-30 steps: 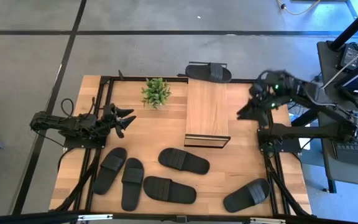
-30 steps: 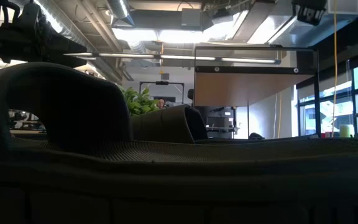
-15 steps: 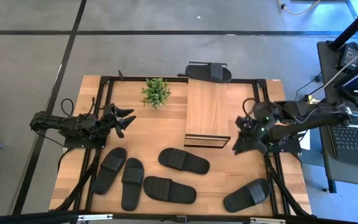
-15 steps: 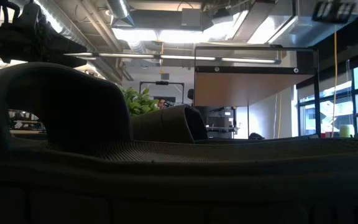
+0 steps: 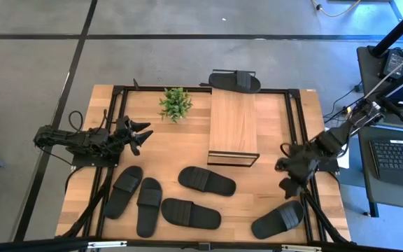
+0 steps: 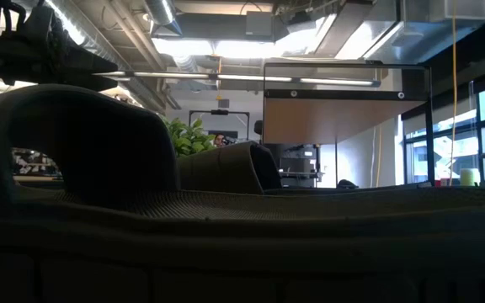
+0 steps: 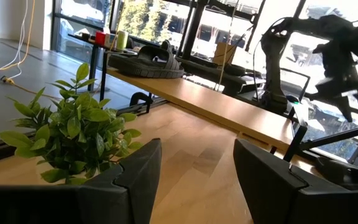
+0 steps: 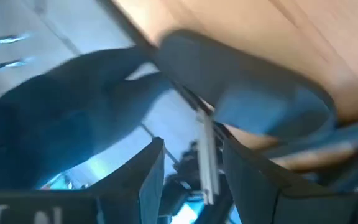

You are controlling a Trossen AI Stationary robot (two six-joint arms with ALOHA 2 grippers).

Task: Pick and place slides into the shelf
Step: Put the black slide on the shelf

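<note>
Left claw [image 5: 140, 134]: near counter [image 5: 180, 150] left edge, fingers apart, empty | Right claw [image 5: 287, 183]: over right edge above a slide [image 5: 278, 220], fingers apparently parted, nothing held | Slides: five along front edge, sixth [image 5: 235, 81] at shelf's far end | Shelf [image 5: 233, 126]: centre-rear, beside plant [image 5: 175, 103]

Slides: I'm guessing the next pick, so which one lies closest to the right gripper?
The slide lying alone at the table's front right, just below the right gripper. The other four on the tabletop cluster farther left; a sixth sits on the shelf.
</note>
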